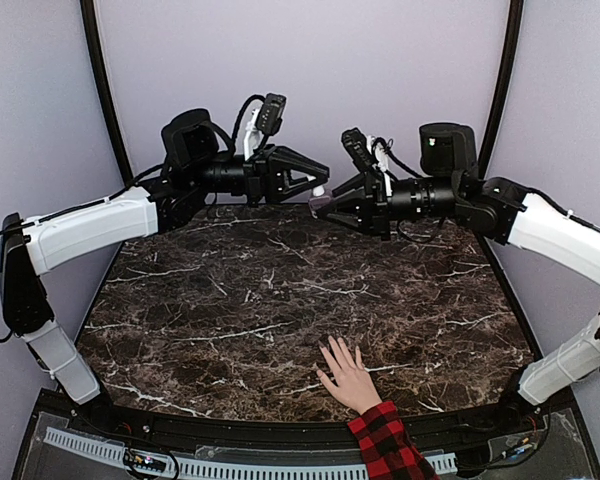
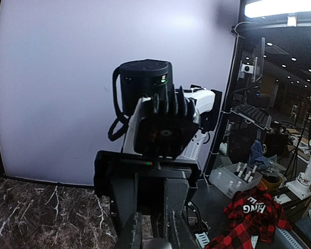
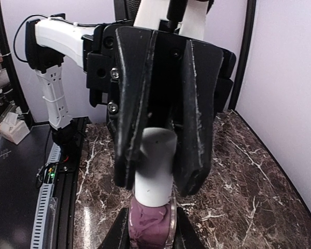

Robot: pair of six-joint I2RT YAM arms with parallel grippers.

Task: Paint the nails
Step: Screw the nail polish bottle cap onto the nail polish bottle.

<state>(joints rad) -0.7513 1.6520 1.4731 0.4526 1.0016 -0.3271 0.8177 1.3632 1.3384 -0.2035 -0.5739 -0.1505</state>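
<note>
A light-skinned hand in a red-and-black plaid sleeve lies flat at the table's near edge, fingers spread toward the far side. Its nails are too small to make out. High over the far middle of the table, my two grippers meet tip to tip. My right gripper is shut on the glass body of a purple polish bottle. My left gripper is shut on the bottle's white cap. Both grippers hang far from the hand.
The dark marble table has a black rail along its near edge and pale walls behind. In the left wrist view, off the table's side, a tray of small bottles and a plaid cloth lie on a dark surface.
</note>
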